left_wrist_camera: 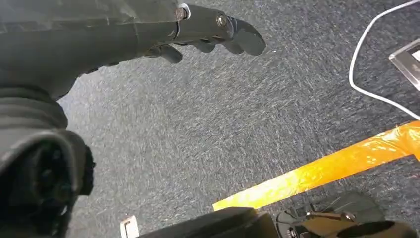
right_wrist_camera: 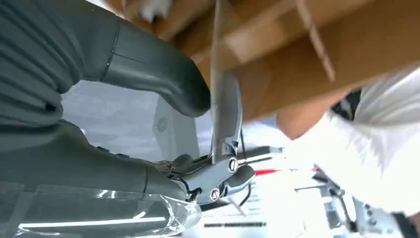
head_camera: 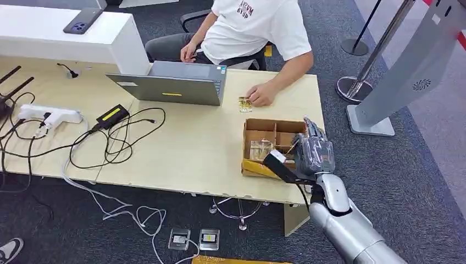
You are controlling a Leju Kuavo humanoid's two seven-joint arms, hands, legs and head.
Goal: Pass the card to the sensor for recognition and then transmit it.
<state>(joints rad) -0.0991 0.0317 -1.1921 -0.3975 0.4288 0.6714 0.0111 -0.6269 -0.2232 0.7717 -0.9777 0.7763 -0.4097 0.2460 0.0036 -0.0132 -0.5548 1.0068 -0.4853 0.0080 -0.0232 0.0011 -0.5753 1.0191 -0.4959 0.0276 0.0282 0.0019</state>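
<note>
Your right hand [head_camera: 312, 151] sits over the cardboard box [head_camera: 270, 144], a shallow brown tray split by thin cardboard dividers, at the near right corner of the pale wood-grain surface [head_camera: 187, 148]. In the right wrist view its thick matte grey thumb and a darker finger [right_wrist_camera: 229, 114] pinch a thin, flat, clear card [right_wrist_camera: 216, 74] seen edge-on, so the fingers are gripping the card. The box dividers lie just beyond the fingertips.

Further out from those fingers, a person's hand [head_camera: 262, 93] rests on the surface beside a small patterned card [head_camera: 244, 104], next to a smooth grey laptop [head_camera: 176, 82]. Black cables [head_camera: 118, 140] loop across the left side of the surface.

Your left hand [left_wrist_camera: 208, 29] hangs over speckled dark carpet [left_wrist_camera: 223, 129] crossed by glossy orange tape [left_wrist_camera: 322, 171]; its dark, smooth fingers are close together, holding nothing.
</note>
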